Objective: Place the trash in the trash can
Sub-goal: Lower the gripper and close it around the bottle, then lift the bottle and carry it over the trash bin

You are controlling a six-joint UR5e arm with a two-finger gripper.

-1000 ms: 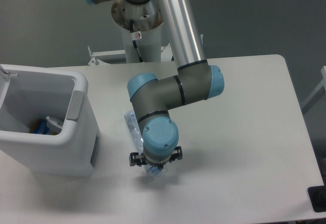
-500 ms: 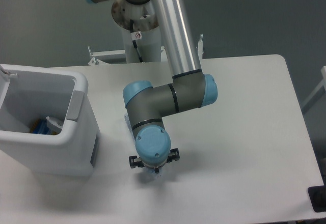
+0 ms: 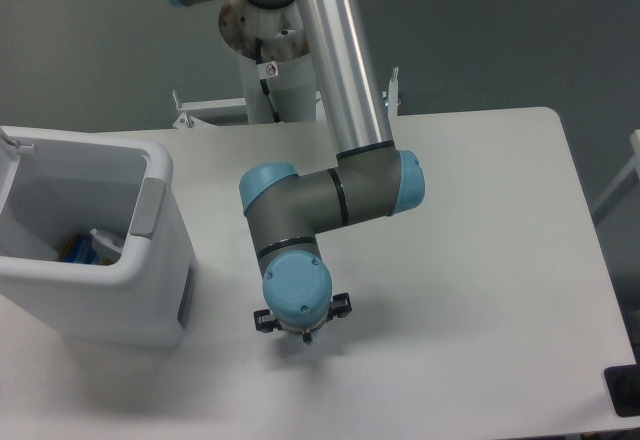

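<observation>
Right of trash can [image 3: 150, 290], gripper [image 3: 303, 334] pressed low to table [image 3: 480, 260], jaws and bottle hidden under wrist, grip state indeterminable; some items already lie in the bin, pick-up & drop prob. remaining.

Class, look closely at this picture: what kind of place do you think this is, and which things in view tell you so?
Probably a robotics lab or test cell: a robot arm on a pedestal works over a plain white table, beside a white trash can, with bare grey floor around and no household furnishings.
</observation>
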